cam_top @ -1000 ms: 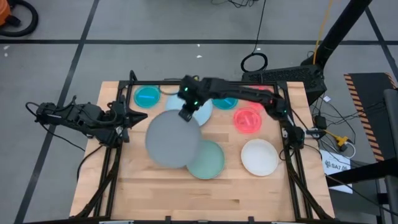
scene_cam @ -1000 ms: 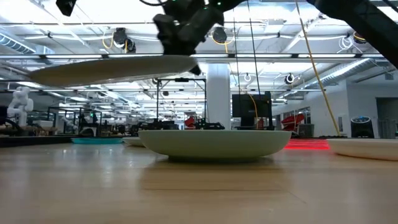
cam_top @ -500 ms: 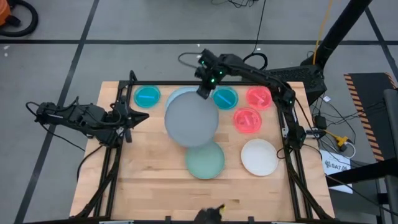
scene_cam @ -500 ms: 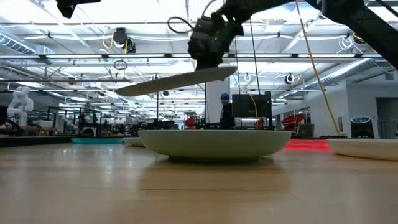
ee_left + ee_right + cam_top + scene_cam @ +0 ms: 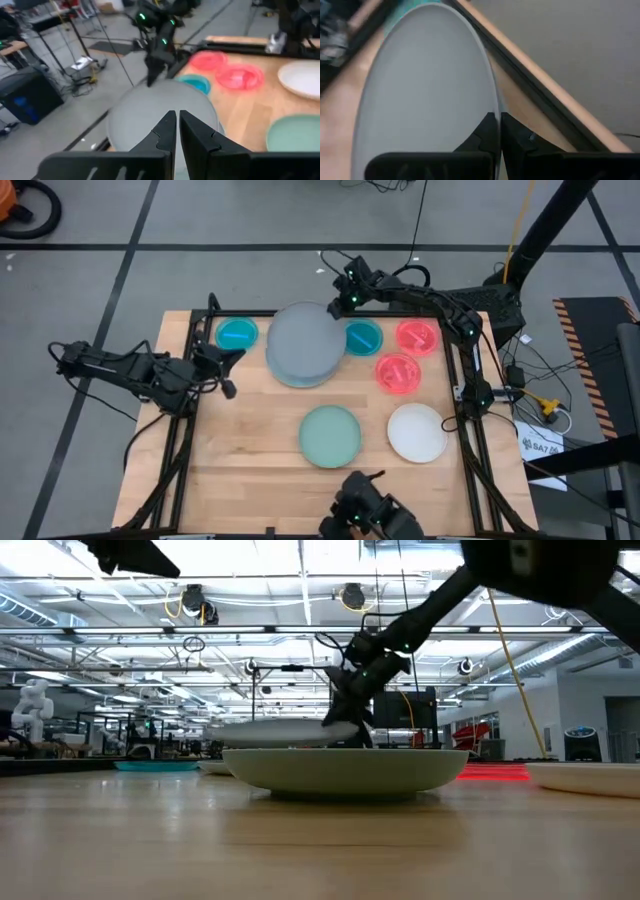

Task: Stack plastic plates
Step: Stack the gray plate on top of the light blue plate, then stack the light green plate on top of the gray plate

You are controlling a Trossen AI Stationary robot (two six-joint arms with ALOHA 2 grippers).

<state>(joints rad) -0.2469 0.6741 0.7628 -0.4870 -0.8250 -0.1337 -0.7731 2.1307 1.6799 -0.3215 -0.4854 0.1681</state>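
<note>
1. The right end effector (image 5: 345,300) is clamped on the far rim of the grey plate (image 5: 304,343).
2. That plate is held above the light blue plate (image 5: 292,380) at the wooden counter's (image 5: 250,450) far side.
3. The left end effector (image 5: 228,372), fingers together and empty, waits nearby.

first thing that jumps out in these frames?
The big grey plate at the table's far edge, pinched at its rim by the right pincer and covering a light blue plate beneath it. Next, two pink-red plates at far right. The left pincer waits shut at the left edge.
</note>
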